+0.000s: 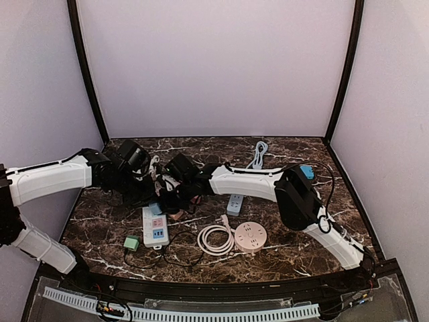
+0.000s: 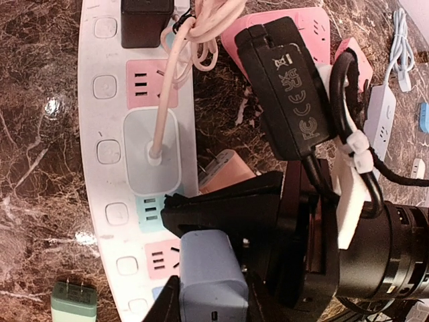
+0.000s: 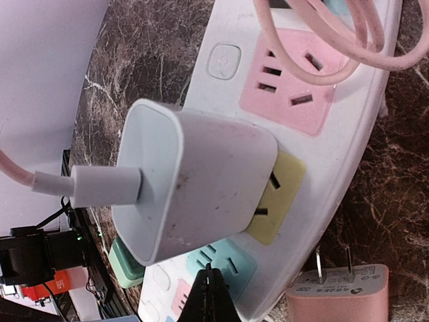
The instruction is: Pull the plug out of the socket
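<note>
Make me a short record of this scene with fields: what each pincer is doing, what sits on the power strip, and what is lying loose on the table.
left pincer: closed on the light-blue plug, over the power strip
right pincer: shut, holding nothing, close to the white charger
on the strip: white charger with pink cable; black adapter
loose on the table: green plug; pink plug
light-blue plug in or out of its socket: out
</note>
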Controlling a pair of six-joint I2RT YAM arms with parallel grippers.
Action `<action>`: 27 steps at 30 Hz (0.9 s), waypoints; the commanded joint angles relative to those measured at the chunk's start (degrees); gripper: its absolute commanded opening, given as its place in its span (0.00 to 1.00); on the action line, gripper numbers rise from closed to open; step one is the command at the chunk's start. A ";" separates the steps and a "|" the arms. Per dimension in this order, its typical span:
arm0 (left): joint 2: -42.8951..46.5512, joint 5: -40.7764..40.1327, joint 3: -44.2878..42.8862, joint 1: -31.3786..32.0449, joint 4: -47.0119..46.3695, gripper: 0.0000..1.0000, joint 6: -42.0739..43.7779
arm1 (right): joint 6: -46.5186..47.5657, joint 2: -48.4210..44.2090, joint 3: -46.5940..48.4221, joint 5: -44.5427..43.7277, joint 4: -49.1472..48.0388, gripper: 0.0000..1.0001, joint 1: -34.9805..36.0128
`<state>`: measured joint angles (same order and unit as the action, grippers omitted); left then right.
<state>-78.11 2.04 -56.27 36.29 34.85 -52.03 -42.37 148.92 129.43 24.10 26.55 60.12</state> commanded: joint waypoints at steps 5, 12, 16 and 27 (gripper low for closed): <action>3.69 -8.28 -2.33 -0.67 7.44 0.00 1.83 | 1.29 -1.09 -3.89 -0.63 0.66 0.00 -0.25; 11.81 -8.48 -0.70 -12.01 8.75 0.00 6.11 | 6.78 -7.41 -6.53 1.52 -3.69 0.00 -0.78; 13.05 -5.45 -0.32 -18.72 5.11 0.01 9.39 | 9.88 -12.79 -8.99 -0.44 -4.55 0.00 -0.75; 1.40 13.73 0.98 -33.98 -18.35 0.03 10.11 | 14.38 -32.26 -26.67 -8.22 -10.23 0.12 -1.57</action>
<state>-72.73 6.57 -56.40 6.02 28.34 -42.17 -30.68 122.61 108.44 20.27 20.40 59.29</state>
